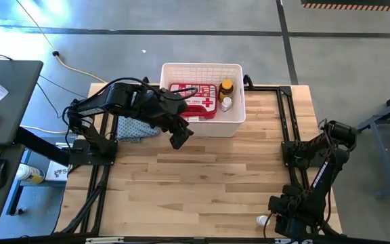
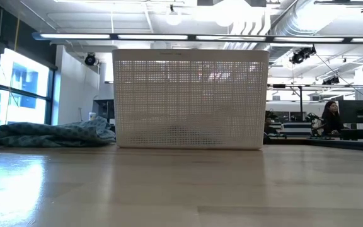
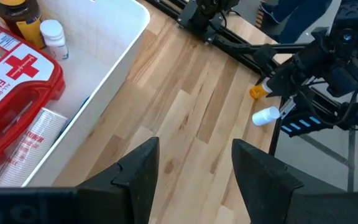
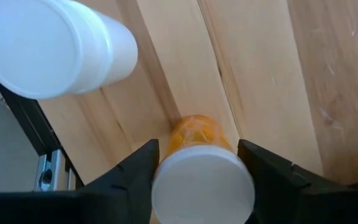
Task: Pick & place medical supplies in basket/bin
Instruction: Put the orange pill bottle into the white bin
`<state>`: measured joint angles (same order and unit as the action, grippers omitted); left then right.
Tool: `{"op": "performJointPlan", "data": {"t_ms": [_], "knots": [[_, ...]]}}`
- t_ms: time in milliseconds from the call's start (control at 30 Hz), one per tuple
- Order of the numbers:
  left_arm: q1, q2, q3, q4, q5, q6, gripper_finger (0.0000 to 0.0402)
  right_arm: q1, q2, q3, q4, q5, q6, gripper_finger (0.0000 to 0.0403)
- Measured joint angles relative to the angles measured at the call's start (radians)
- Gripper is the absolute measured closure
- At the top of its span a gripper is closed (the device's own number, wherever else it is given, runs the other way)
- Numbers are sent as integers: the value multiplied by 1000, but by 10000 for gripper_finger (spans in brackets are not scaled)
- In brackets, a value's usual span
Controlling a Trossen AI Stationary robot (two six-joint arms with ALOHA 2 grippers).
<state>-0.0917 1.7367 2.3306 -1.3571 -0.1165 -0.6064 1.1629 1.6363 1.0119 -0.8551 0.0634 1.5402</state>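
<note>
Our right gripper [image 4: 194, 171] brackets a white-capped orange bottle [image 4: 202, 174] (grip uncertain); left gripper [image 3: 194, 171] hovers wide near the basket [image 1: 202, 125].

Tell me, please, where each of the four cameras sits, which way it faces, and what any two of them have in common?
High view: overhead, straight down on the table; both arms show, left gripper beside the white basket.
Low view: table-top height, level at the basket's slotted wall and cloth; no arm shows.
Left wrist view: past its open fingers, toward basket corner and the right arm.
Right wrist view: own fingers flanking an orange bottle.
Shared: both wrist views show the white bottle.
</note>
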Motion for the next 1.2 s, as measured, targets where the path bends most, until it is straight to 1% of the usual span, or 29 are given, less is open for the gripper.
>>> {"op": "performJointPlan", "data": {"t_ms": [100, 167, 333, 500, 600, 733, 833, 900, 967, 1067, 1200], "knots": [[0, 0, 0, 0, 0, 0, 170, 0, -7, 0, -2, -10, 0, 188], [0, 0, 0, -3, 0, 0, 170, 0, -27, 0, -5, -10, 0, 185], [1, 0, 0, -6, 11, 12, 170, 0, -105, 0, -76, 7, 5, 213], [1, 0, 0, -6, 12, 26, 170, -15, -195, 0, -170, 28, 5, 214], [1, 0, 0, -6, 12, 27, 170, -65, -272, 0, -227, 31, 3, 207], [1, 0, 0, -6, 12, 56, 170, -206, -403, 0, -275, 58, -43, 197], [17, -4, 0, -7, 11, 72, 170, -348, -498, 1, -260, 85, -130, 207], [38, -17, 0, -14, 6, 79, 170, -446, -551, 16, -210, 110, -245, 213], [59, -34, 2, -12, -25, 84, 170, -535, -584, 48, -129, 134, -383, 213], [86, -70, 1, -2, -74, 110, 170, -669, -585, 131, -86, 165, -557, 209], [122, -128, 1, 7, -109, 133, 170, -846, -504, 297, -85, 175, -810, 200]]}}
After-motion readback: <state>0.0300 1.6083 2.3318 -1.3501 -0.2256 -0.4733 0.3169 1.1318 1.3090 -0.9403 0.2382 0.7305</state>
